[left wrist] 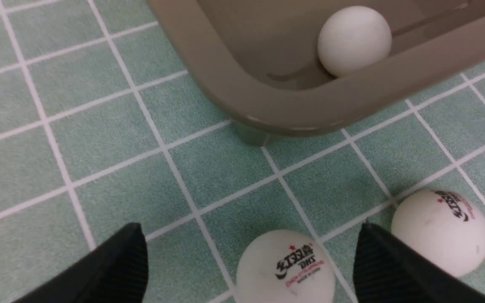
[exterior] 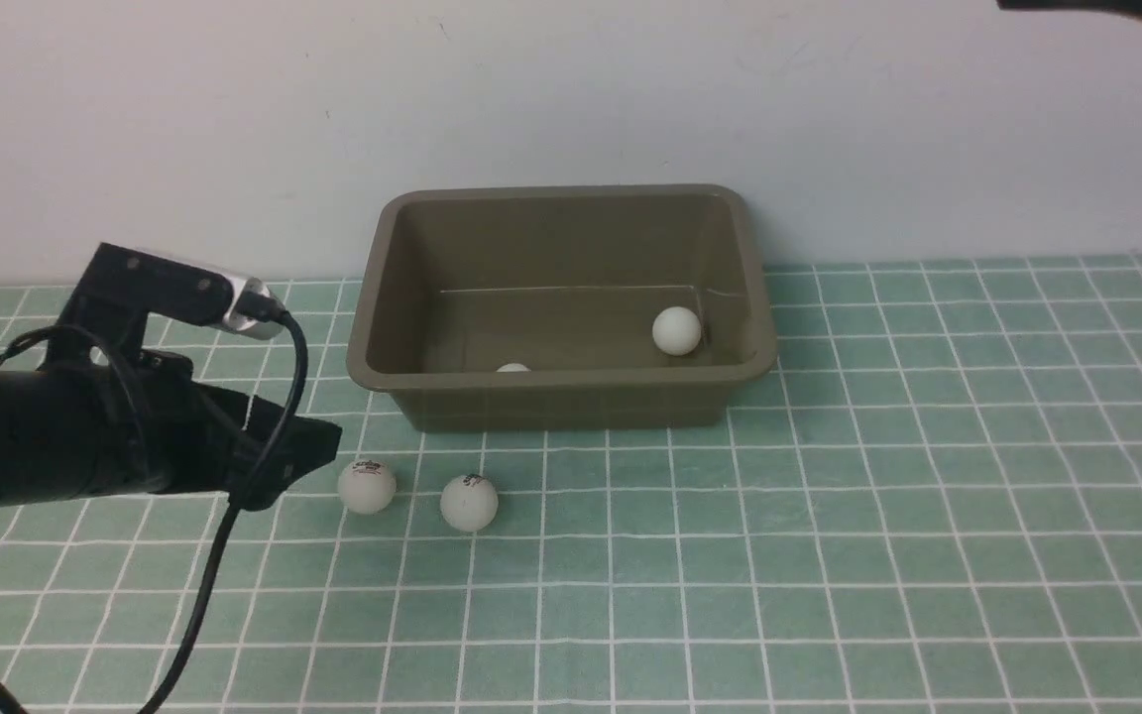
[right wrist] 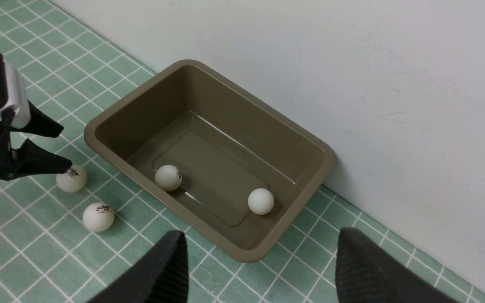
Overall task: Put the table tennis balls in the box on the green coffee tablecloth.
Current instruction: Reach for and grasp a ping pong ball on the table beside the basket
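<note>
Count: two table tennis balls (right wrist: 168, 177) in box (exterior: 561, 402), two on green cloth (exterior: 829, 545) just in front.
Spread left gripper (right wrist: 63, 148) still above and short of leftmost loose ball (exterior: 367, 486), no contact; right gripper (right wrist: 261, 235) spread, empty.

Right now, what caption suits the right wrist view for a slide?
Two table tennis balls in the box, two more on the tablecloth by the open left gripper.

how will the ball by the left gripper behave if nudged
Likely to roll: the ball is round and sits free on the flat tablecloth. Probably light, so an off-centre touch from the open left gripper may knock it into the neighbouring ball.
</note>
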`<state>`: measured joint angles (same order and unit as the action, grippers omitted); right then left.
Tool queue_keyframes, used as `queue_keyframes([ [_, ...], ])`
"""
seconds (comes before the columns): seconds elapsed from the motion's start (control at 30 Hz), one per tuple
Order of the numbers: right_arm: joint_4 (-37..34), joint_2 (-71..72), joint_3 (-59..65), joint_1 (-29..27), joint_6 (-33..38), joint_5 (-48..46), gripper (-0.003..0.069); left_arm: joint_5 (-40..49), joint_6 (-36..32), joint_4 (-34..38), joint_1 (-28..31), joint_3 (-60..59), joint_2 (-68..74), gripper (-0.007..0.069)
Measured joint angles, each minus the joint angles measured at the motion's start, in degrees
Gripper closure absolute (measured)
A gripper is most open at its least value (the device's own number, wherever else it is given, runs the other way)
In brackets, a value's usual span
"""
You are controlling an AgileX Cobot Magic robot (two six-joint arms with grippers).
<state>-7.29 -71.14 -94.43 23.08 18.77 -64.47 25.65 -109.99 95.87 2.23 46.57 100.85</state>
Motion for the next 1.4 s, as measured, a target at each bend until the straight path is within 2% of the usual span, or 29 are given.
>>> queue_keyframes([
  [0.6, 0.0, 0.0, 0.0, 0.0, 0.1, 0.1, 0.0225, 3.9, -9.7, 2.1, 0.0, 0.5, 5.5, 0.0031],
  [1.03, -0.1, 0.0, 0.0, 0.0, 0.1, 0.1, 0.0225, 4.3, -11.9, 2.2, 0.0, 0.7, 8.0, 0.0038],
  [1.17, -0.1, 0.0, 0.0, 0.0, 0.1, 0.1, 0.0225, 4.3, -12.9, 2.2, 0.0, 0.7, 8.0, 0.0092],
  [1.4, -0.2, 0.0, 0.0, 0.0, 0.1, 0.1, 0.0225, 4.4, -13.1, 2.3, 0.0, 0.7, 8.0, 0.0287],
])
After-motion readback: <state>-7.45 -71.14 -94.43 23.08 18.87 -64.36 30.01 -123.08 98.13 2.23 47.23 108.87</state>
